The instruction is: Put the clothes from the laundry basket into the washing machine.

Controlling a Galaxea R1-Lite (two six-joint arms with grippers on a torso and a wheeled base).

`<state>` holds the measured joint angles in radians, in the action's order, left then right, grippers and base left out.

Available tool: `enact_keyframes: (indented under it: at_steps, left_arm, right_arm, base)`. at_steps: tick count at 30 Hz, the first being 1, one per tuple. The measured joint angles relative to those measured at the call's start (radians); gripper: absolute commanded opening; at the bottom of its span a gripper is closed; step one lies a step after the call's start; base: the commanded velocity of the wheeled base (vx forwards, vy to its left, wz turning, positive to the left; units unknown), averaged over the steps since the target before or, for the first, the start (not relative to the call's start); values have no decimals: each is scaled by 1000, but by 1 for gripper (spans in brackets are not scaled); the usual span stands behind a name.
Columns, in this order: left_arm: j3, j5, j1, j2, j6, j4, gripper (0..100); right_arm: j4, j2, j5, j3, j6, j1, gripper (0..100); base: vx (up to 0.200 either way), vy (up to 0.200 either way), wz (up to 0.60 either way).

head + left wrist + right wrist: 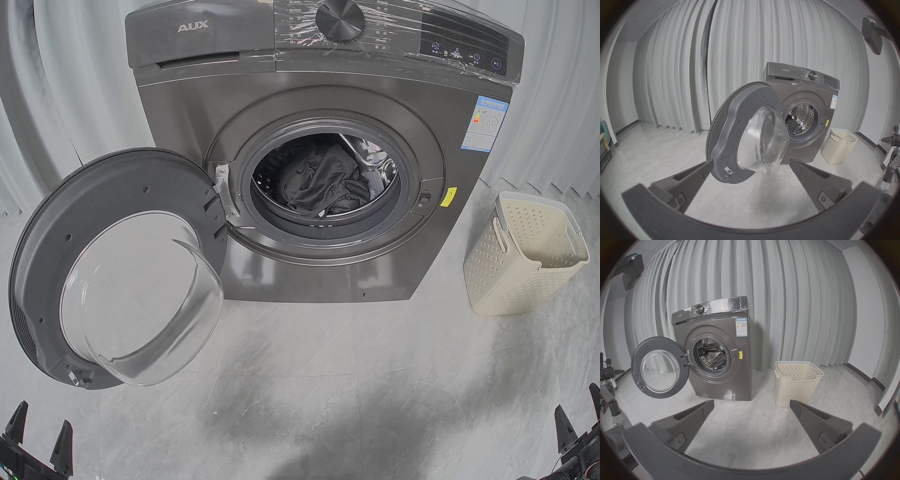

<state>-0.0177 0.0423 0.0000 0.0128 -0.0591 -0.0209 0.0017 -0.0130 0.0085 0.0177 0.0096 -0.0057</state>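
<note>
Grey plastic and glass first: the door (44, 269) is swung right out on the left, and that's the thing most likely to get clipped. The left jaws are parked low near it, spread apart and holding nothing, so a forward roll or a careless lift on that side could be expected to knock the door or its glass bowl.

Moving across, the washing machine (375, 272) is standing open with dark clothes (319, 178) piled in the drum, the heap sitting close to the front lip. If the door gets shut as things lie, a fold could easily be pinched in the seal, so a push deeper might be needed first.

Further right, the laundry basket (500, 275) is on the floor (325, 375) just beside the machine. No clothes can be spotted in it, though its very bottom is hidden, so a leftover could be missed. It looks light, so it'd probably be tipped by a clumsy poke. The right jaws are low at the far right, also apart and empty, well clear of the basket.
</note>
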Motion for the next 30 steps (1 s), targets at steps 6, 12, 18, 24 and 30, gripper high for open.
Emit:
enact_keyframes:
  at_steps: [6,12,18,24,30]
  left_arm:
    - [0,0,-1,0,0,0,100]
    - [0,-1,0,1,-1,0,100]
    - [0,-1,0,1,-2,0,100]
    - [0,-1,0,1,-2,0,100]
    - [0,-1,-1,1,-2,0,100]
  right_arm:
    - [0,0,0,0,-1,0,100]
    - [0,0,1,0,-2,0,100]
    - [0,-1,2,0,-2,0,100]
    - [0,-2,2,0,-2,0,100]
    - [0,-2,2,0,-2,-1,100]
  base:
    - [0,100,0]
    - [-100,0,0]
    - [-200,0,0]
    - [0,0,0]
    - [0,200,0]
